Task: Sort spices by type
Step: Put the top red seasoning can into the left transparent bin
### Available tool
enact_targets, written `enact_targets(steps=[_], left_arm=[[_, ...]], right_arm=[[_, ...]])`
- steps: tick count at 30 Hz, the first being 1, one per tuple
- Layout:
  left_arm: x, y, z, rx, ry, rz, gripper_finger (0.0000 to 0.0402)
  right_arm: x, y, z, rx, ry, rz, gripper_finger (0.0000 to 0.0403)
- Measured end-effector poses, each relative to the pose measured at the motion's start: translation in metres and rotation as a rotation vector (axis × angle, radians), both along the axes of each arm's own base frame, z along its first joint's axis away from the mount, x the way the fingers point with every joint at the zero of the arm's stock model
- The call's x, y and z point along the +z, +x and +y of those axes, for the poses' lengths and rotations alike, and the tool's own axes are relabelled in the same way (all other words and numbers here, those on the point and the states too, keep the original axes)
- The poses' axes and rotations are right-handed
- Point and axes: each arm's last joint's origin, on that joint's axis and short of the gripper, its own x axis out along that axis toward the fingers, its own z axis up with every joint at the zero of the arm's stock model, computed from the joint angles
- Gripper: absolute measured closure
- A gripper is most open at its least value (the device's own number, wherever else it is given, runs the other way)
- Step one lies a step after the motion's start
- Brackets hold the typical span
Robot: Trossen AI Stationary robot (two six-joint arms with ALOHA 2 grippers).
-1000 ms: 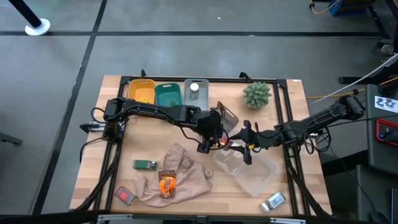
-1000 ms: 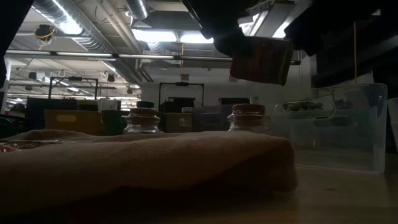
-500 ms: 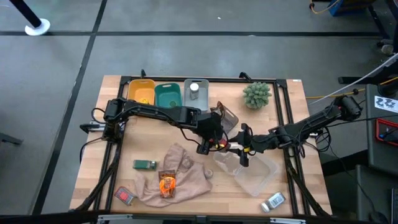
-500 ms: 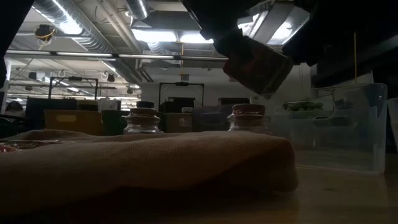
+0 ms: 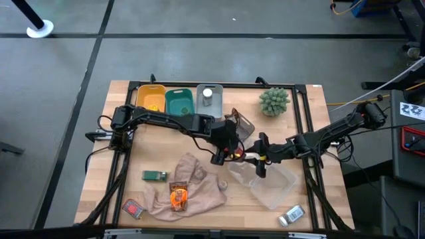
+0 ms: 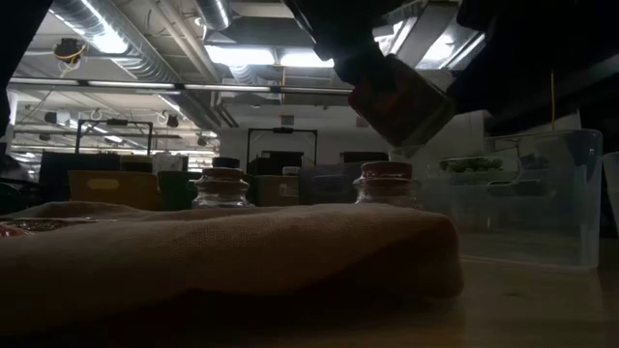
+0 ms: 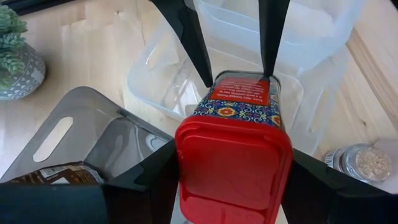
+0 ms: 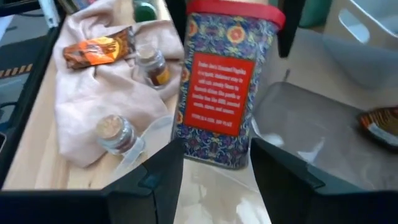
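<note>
A spice tin (image 5: pixel 238 154) with a red lid and a blue patterned body hangs over the table's middle, clear of it in the low view (image 6: pixel 401 97). My left gripper (image 7: pixel 233 152) is shut on its lid end. My right gripper (image 8: pixel 216 149) is shut on its base end. A beige cloth (image 5: pixel 192 189) at the near middle carries an orange sachet (image 5: pixel 178 196) and two cork-topped jars (image 8: pixel 115 130). A green box (image 5: pixel 155 175) and a red packet (image 5: pixel 133 208) lie on the wood beside it. My left gripper pinches the red lid's two opposite sides (image 7: pixel 183 168) between its fingers. It comes slanting down from the table's left, fingers pointing along the tin. The tin is lifted clear and tilted. My right gripper pinches the tin's base end (image 8: pixel 186 149) between its two fingers (image 7: pixel 193 43). It comes slanting down from the table's right, opposite the other gripper. The tin's label side faces this wrist camera.
Yellow (image 5: pixel 151 98), green (image 5: pixel 179 101) and grey (image 5: pixel 208 96) bins stand along the far edge. A smoky grey bin (image 5: pixel 242 125) holds a brown sachet. A clear tub (image 5: pixel 269 184) lies below the tin. A plant ball (image 5: pixel 274 101) sits far right and a silver-capped jar (image 5: pixel 292 214) near right.
My right gripper has sunk a little and rolled. The tin has tipped with it: in the low view it hung nearly level before and now one corner points down. My left gripper has kept still.
</note>
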Motion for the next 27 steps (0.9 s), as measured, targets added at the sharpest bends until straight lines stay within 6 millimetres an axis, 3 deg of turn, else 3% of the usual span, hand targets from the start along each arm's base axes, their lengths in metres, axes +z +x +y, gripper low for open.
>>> enact_targets(steps=[10, 17, 22, 27], left_arm=[[0.001, 0.0, -0.008, -0.022, 0.001, -0.011, 0.0194], [0.006, 0.002, -0.02, -0.072, 0.004, -0.059, 0.0194], [0.008, 0.005, -0.033, -0.138, 0.032, -0.12, 0.0194], [-0.009, 0.013, -0.048, -0.21, 0.072, -0.112, 0.0194]], right_arm=[[0.003, -0.002, 0.0, 0.02, 0.012, -0.008, 0.0217], [0.031, -0.012, -0.004, 0.055, 0.018, -0.062, 0.0217], [0.038, -0.018, -0.007, 0.04, -0.031, -0.075, 0.0217], [0.041, -0.02, -0.008, 0.035, -0.036, -0.082, 0.0217]])
